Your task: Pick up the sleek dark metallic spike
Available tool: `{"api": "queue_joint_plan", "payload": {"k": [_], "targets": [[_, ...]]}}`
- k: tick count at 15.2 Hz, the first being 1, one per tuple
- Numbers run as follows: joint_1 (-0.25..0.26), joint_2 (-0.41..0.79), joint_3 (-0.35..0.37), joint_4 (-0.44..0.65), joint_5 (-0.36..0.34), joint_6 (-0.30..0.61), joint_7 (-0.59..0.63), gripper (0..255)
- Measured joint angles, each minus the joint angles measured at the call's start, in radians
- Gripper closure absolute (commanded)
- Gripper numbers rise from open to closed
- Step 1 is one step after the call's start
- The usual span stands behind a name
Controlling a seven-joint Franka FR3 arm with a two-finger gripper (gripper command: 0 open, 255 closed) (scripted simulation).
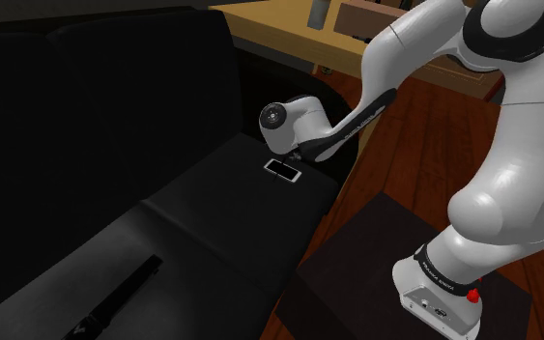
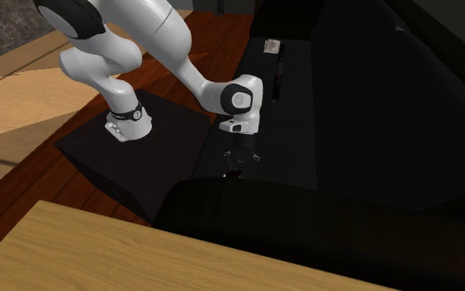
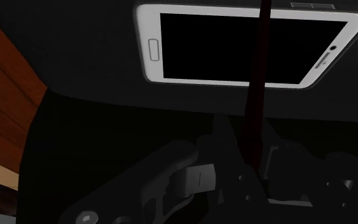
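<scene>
Black sofa seat (image 1: pixel 221 222) bears a white phone (image 3: pixel 222 48); jaws clasp slim dark spike (image 3: pixel 260 76).

The spike (image 3: pixel 259 95) is a slim, straight, very dark rod with a faint reddish cast, narrowing toward its far end, clasped at its thicker end in the hand (image 3: pixel 250 173) and pointing out across a white-framed phone (image 3: pixel 203 48).

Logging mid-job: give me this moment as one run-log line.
gripper: shut on dark spike | nearby: white smartphone, under gripper | surface: black sofa seat
</scene>
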Motion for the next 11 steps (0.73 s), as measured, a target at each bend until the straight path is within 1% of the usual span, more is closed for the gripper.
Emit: {"api": "queue_joint_plan", "payload": {"k": [4,11], "targets": [[-0.005,-0.013,0.008,-0.002,0.013,-0.001,-0.011,255],[-0.050,-0.105,0.060,-0.026,0.098,0.005,-0.080,255]]}}
